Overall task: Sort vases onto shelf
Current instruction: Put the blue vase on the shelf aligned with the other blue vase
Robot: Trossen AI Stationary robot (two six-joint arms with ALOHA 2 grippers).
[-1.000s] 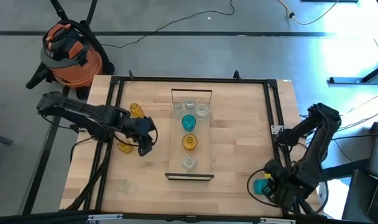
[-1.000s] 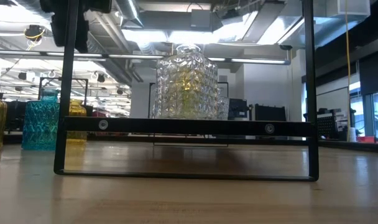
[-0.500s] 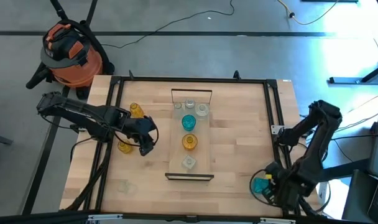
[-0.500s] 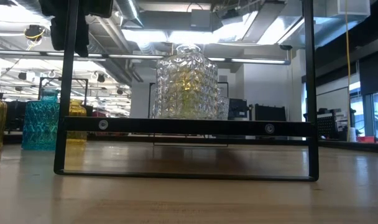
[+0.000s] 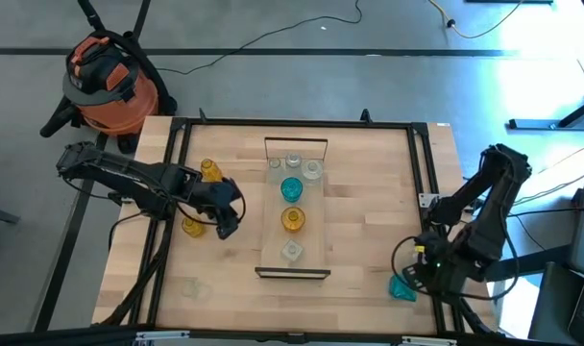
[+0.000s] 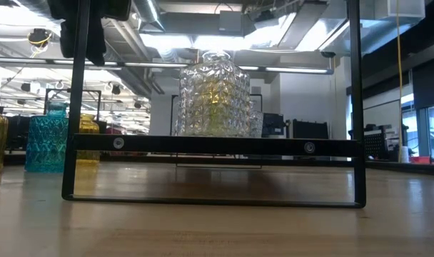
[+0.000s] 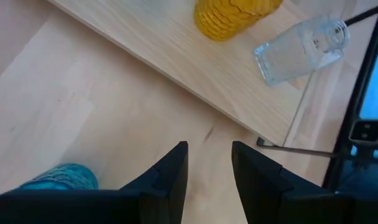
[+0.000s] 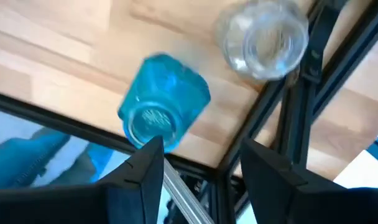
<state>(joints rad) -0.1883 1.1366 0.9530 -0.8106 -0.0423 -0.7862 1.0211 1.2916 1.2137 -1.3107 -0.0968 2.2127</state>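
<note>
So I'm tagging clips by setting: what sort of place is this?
Probably a robotics lab or workshop: a shop vacuum and loose cables lie on a grey floor, and the low view shows exposed ceiling ducts over an open hall.

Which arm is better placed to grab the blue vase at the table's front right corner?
The right. Its gripper hovers open just beside the blue vase at that corner, and its wrist camera looks straight down on it. The left gripper is across the table, beyond the shelf.

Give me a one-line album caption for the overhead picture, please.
Two robot arms flank a shelf already carrying several glass vases, while the right gripper hovers by a teal vase at the table's corner.
</note>
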